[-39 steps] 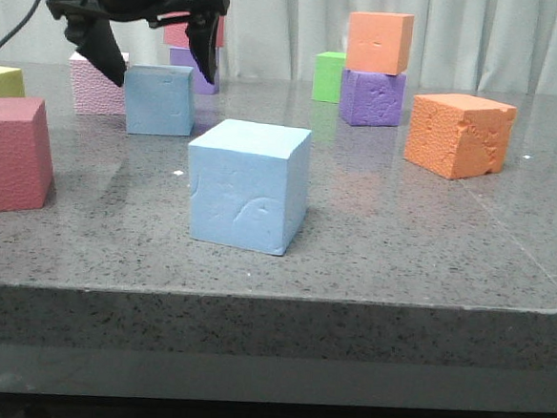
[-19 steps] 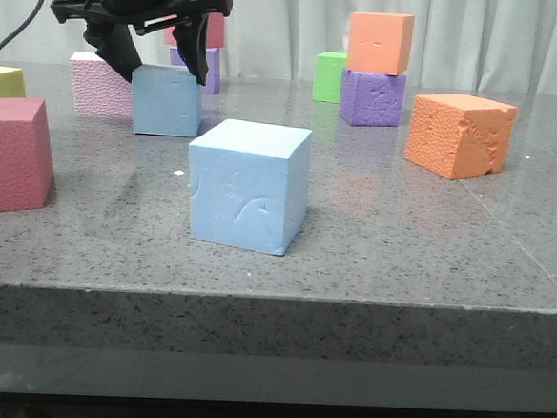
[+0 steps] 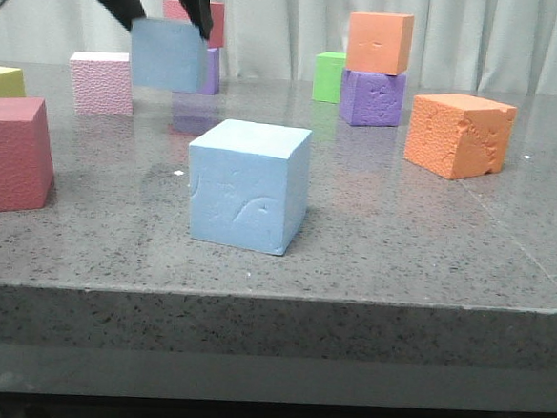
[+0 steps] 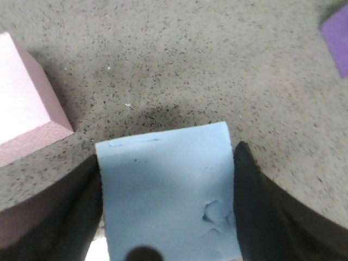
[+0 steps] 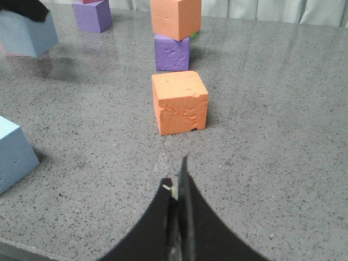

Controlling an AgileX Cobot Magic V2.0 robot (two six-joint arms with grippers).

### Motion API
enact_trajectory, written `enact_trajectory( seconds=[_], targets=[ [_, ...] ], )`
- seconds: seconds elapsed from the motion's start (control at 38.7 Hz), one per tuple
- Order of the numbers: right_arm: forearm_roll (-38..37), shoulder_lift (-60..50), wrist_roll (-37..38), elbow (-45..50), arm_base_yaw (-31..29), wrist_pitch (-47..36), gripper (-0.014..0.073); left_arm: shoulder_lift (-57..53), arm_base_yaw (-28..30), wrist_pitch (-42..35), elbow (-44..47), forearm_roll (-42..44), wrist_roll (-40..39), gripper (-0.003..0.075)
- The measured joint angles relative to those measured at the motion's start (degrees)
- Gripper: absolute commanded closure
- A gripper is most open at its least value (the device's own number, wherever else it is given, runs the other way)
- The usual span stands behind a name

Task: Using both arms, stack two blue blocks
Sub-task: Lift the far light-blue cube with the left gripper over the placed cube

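Note:
My left gripper (image 3: 163, 10) is shut on a sky-blue block (image 3: 168, 56) and holds it in the air above the table at the back left. In the left wrist view the block (image 4: 168, 190) fills the gap between the black fingers (image 4: 261, 206). It also shows in the right wrist view (image 5: 24, 33). The second blue block (image 3: 248, 185) stands on the table near the front middle, and its corner shows in the right wrist view (image 5: 13, 155). My right gripper (image 5: 178, 182) is shut and empty above the table, short of the orange cube (image 5: 179, 101).
A pink cube (image 3: 101, 83) stands just left of the lifted block. A dark red cube (image 3: 10, 152) and a yellow-green one (image 3: 1, 81) are at the left. A purple cube (image 3: 371, 98) bears an orange cube (image 3: 379, 42). A green cube (image 3: 330, 76) is behind. The large orange cube (image 3: 459, 134) is at the right.
My left gripper closed on the far blue block and lifted it off the table. The near blue block and the right gripper have not moved.

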Motion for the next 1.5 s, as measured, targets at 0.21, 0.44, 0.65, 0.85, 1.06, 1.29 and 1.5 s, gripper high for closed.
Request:
enact_trajectory(
  seconds=[0.21,0.44,0.65,0.85,1.06,1.29,1.5],
  targets=[
    [0.0,0.0,0.0,0.2,0.0,0.0,0.0662,-0.6,-1.2,5.4,-6.3,0.0,1.9,0.0315],
    [0.0,0.0,0.0,0.2,0.0,-0.1,0.0662,-3.9,-3.9,6.1,-6.5,0.0,2.4,0.0315],
    [0.0,0.0,0.0,0.2,0.0,-0.1,0.0662,-11.2,-7.1,6.1,0.1,-0.1,7.4,0.0315],
    [0.0,0.0,0.0,0.2,0.0,-0.1,0.0662,-21.3,-10.9,6.2,10.7,-2.6,10.6,0.0315],
    [0.0,0.0,0.0,0.2,0.0,-0.1,0.0662,-30.0,-11.8,-1.0,23.2,-8.6,11.9,0.0315],
    [0.0,0.0,0.0,0.2,0.0,0.0,0.0662,-32.8,-12.0,-5.5,33.1,-14.1,14.6,0.0315],
    [0.0,0.0,0.0,0.2,0.0,0.1,0.0662,-30.4,-15.6,-8.1,34.6,-14.9,15.4,0.0314]
  ],
)
